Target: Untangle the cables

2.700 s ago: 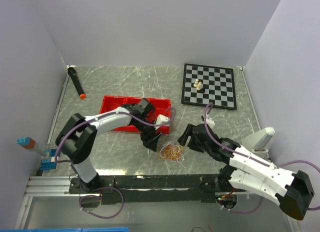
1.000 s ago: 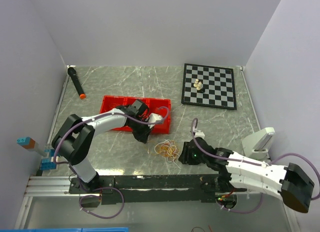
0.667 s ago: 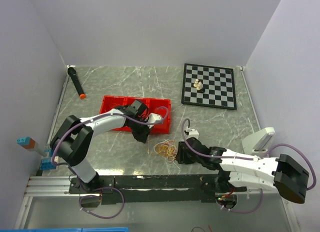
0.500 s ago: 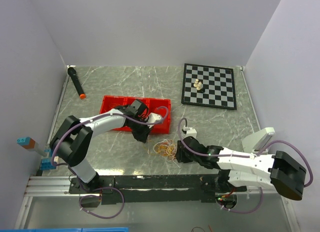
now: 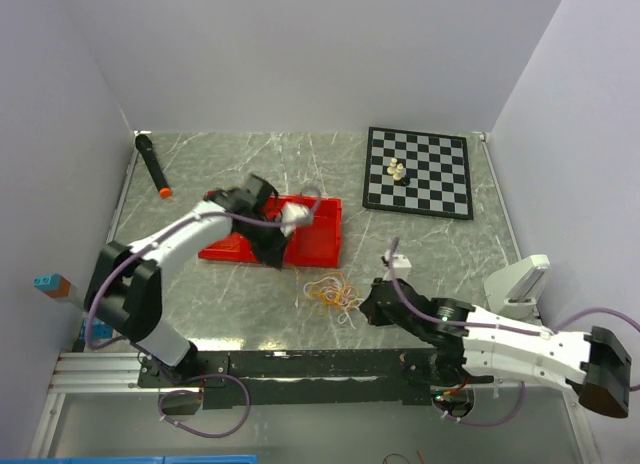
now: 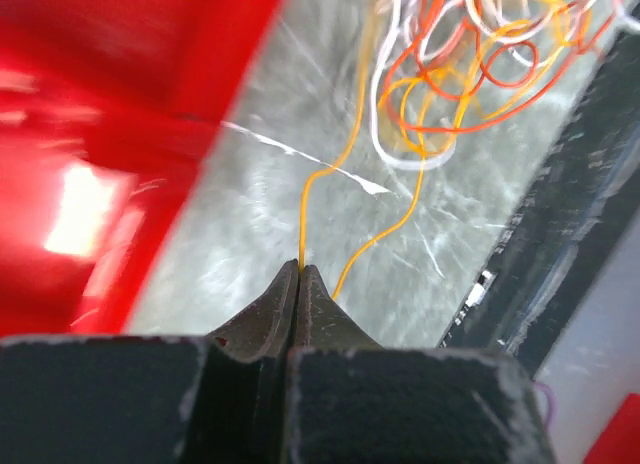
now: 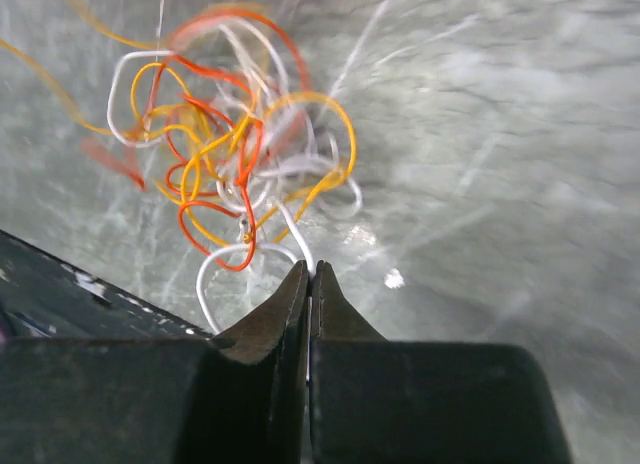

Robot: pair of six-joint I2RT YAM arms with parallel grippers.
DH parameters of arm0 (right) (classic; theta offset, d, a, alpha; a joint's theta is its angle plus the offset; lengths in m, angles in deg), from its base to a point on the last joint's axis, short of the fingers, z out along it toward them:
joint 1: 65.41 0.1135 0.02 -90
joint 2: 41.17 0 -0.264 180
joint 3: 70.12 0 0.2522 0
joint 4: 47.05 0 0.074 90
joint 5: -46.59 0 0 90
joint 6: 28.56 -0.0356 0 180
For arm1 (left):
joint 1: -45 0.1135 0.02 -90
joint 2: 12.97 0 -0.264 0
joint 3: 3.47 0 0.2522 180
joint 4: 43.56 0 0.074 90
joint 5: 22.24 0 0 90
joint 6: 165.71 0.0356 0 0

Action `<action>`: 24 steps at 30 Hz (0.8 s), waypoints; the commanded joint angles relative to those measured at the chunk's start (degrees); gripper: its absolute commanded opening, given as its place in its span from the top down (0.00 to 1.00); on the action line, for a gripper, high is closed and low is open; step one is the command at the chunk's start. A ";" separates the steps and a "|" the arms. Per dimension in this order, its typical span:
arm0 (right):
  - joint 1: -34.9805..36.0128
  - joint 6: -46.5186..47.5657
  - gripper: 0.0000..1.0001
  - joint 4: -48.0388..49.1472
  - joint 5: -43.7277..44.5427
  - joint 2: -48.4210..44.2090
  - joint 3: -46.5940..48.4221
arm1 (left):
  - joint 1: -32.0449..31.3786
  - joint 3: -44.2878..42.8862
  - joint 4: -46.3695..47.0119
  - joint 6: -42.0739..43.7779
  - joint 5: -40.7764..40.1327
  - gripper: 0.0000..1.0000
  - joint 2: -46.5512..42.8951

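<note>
Sprawling near the front of the marbled table [image 5: 250,164], the cables [image 5: 332,290] form a small loose clump of orange, yellow, red and white loops, just in front of the red tray [image 5: 318,246]. The left gripper [image 5: 272,256] hangs at the tray's front edge, its arm bent in from the left. The right gripper [image 5: 368,306] sits low just right of the clump, its arm stretched out along the table's front. From up here I cannot tell how either pair of jaws stands.

Over to the left wrist: the left gripper [image 6: 298,271] has its jaws pressed together, and a thin yellow-orange strand [image 6: 301,224] is pinched right at the tips. It rises past the blurred red tray [image 6: 100,134] towards the cables [image 6: 470,54], heaped at upper right on the table.

Right wrist now: the right gripper [image 7: 310,274] is clamped as well, tips closed on a white strand [image 7: 296,234] that leads into the clump. The cables [image 7: 230,154] lie just ahead, red and orange loops crossing white ones, a yellow arc curving on the right side.
</note>
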 commanded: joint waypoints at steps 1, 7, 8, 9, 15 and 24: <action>0.52 -6.41 1.00 -11.30 7.21 -7.29 3.04 | 6.99 -13.17 -13.79 6.81 8.00 0.99 -7.52; 0.43 -16.33 1.00 -26.84 13.98 -5.83 7.78 | 13.68 -25.84 -26.38 10.69 10.12 0.99 -12.88; 0.43 -19.40 1.00 -29.75 15.03 -4.34 9.10 | 14.56 -27.07 -27.00 10.78 10.47 0.99 -14.11; 0.52 -21.52 1.00 -32.56 15.83 -3.02 10.41 | 15.09 -28.21 -27.61 10.78 10.12 0.99 -15.51; 0.61 -28.74 1.00 -38.57 14.96 1.22 12.19 | 18.16 -38.48 -28.85 8.24 7.14 0.99 -20.36; 5.43 -31.73 1.00 -31.72 9.95 3.84 6.30 | 18.43 -51.52 -6.83 -8.89 -7.79 0.99 -28.26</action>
